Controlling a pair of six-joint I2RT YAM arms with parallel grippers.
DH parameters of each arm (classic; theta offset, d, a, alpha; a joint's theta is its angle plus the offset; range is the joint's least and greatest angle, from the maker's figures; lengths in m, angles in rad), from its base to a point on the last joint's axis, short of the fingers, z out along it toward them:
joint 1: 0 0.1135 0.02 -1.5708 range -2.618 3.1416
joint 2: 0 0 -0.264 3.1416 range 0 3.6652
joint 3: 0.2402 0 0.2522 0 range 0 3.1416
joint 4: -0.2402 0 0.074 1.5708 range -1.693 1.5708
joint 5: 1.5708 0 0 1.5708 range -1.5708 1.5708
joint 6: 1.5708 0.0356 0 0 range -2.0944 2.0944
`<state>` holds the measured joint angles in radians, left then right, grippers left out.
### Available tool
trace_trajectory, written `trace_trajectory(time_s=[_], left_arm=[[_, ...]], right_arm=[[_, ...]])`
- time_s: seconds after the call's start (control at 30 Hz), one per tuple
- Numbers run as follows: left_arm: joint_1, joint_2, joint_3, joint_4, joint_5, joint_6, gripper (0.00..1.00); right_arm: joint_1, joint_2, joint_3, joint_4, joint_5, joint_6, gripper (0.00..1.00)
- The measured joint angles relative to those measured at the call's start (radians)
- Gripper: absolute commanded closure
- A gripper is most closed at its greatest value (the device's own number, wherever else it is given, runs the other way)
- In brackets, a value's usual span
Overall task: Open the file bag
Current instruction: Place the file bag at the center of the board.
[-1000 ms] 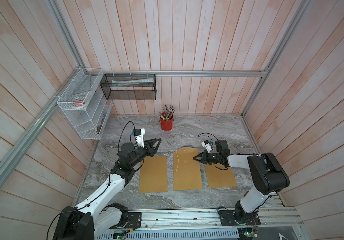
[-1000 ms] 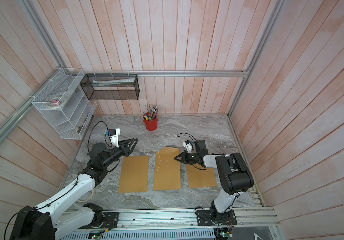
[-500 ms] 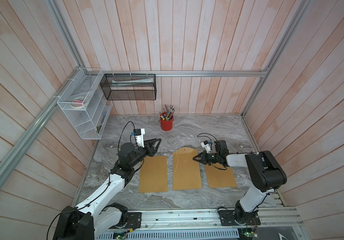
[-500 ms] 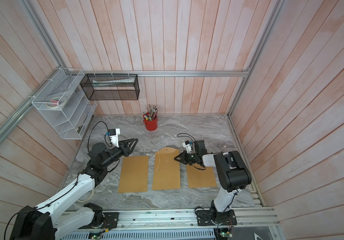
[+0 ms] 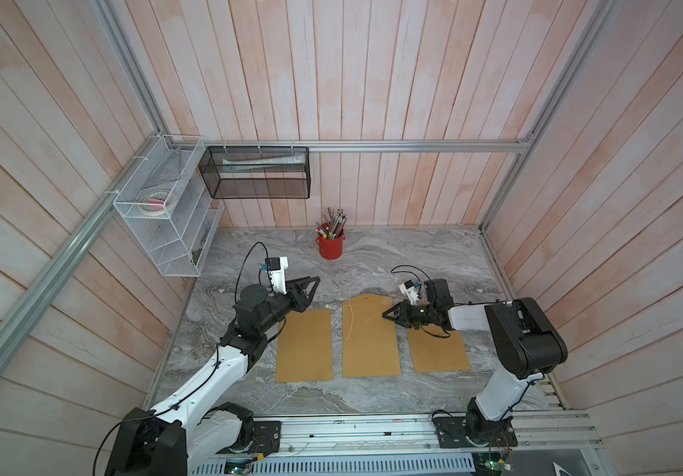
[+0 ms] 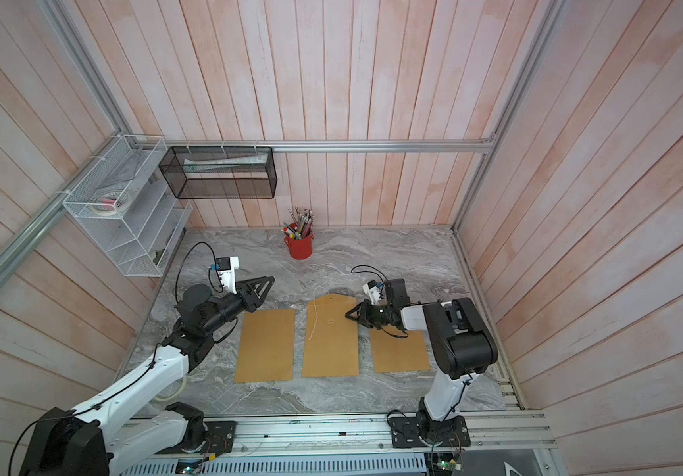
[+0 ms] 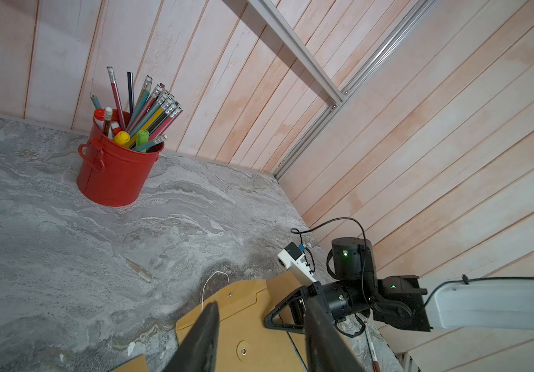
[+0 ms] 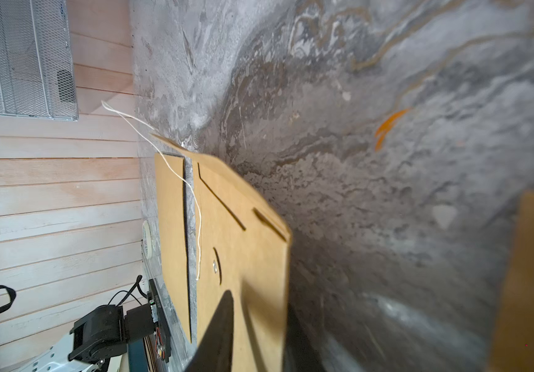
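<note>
On the tabletop, file bag lies flat, centred, flap unfolded. Right claw sits part open, straddling its right edge. Left claw is open, empty, hovering left of the flap. String trails loose down the bag's left side.

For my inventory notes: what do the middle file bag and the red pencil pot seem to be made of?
Middle file bag: likely brown kraft paper, matte; thin flat sheet with a folded flap.
Red pencil pot: probably painted metal, slightly glossy; thin wall, side handle.
</note>
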<state>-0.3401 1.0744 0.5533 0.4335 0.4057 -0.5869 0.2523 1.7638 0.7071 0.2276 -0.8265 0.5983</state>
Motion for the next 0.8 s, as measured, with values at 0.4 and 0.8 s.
trace_trajectory(time_s=[0.4,0.8], left_arm=[[0.004,-0.003,0.0,0.0,0.0,0.0,0.54],[0.008,-0.038,-0.011,-0.009,-0.008,0.0,0.54]], right_arm=[[0.0,-0.042,0.022,-0.082,0.079,-0.026,0.65],[0.0,-0.181,0.055,-0.213,0.209,-0.055,0.65]])
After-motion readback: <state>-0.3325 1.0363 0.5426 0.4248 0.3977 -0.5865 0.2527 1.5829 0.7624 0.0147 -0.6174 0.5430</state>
